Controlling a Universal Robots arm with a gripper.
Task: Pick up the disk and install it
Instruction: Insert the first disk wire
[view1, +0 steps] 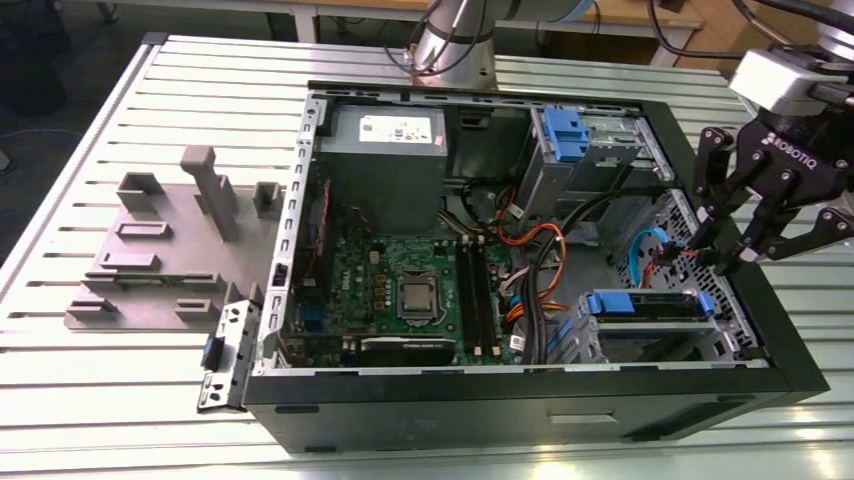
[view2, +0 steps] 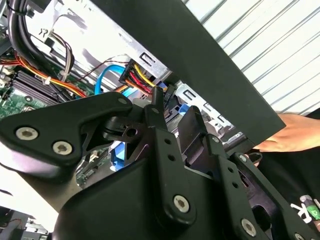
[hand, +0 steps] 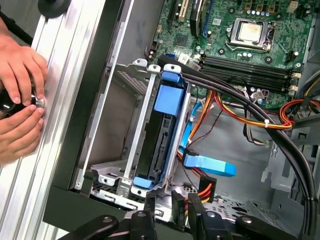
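The open computer case (view1: 534, 390) lies flat on the ribbed metal table (view1: 120, 420), and the claw (view1: 731, 245) hangs over the case's side wall, fingers spread and holding nothing. Inside that wall, the disk (hand: 162, 135) stands on edge in its bay, blue carrier around it. So the pick-up looks to be over: the fingers are off to the side of the carrier, near the orange and blue cables (hand: 210, 170) beside it. Two hands (hand: 17, 100) rest on the table just outside the case.
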